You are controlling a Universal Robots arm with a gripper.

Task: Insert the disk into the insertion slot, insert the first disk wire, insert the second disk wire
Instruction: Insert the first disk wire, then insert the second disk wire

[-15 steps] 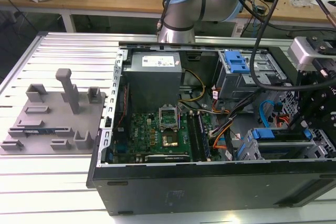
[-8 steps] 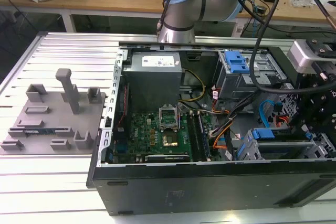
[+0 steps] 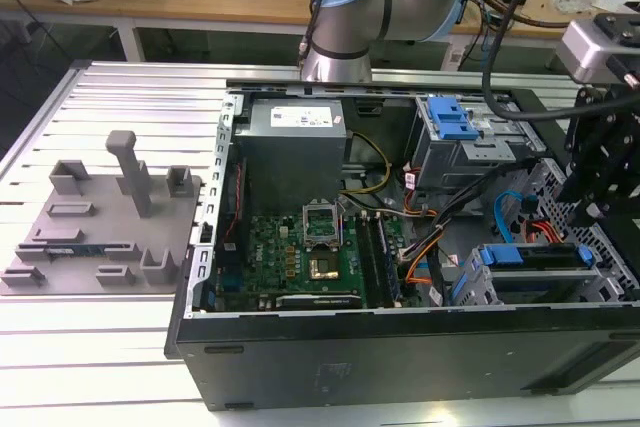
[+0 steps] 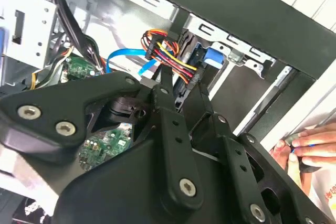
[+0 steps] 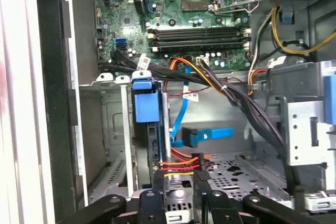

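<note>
Disk (image 5: pixel 144 106) sits edge-on inside the insertion slot (image 5: pixel 107 150), with its blue carrier tab showing at the mouth. The case lies open on the table (image 3: pixel 120 347). In the second wrist view the gripper (image 4: pixel 181 85) hangs over the case. As far as I can read it, the jaws are part open and empty, still above the black plug of the coloured disk wire (image 4: pixel 170 59), just beside the carrier. The blue disk wire (image 5: pixel 207 134) hangs loose near the disk, its plug apparently free. Risks, as I judge them: the plug rides on a short, stiff bundle, so wire tension could twist it in the jaws and bring it to the disk's socket skewed. That would mean bent contacts or a jam against the carrier. The loose blue wire and the black harness (image 5: pixel 252 114) crowd the approach, and a finger link could snag either. A person's hand (image 4: pixel 302 148) rests by the case's outer wall, near the arm, which is a pinch hazard if I swing wide.
</note>
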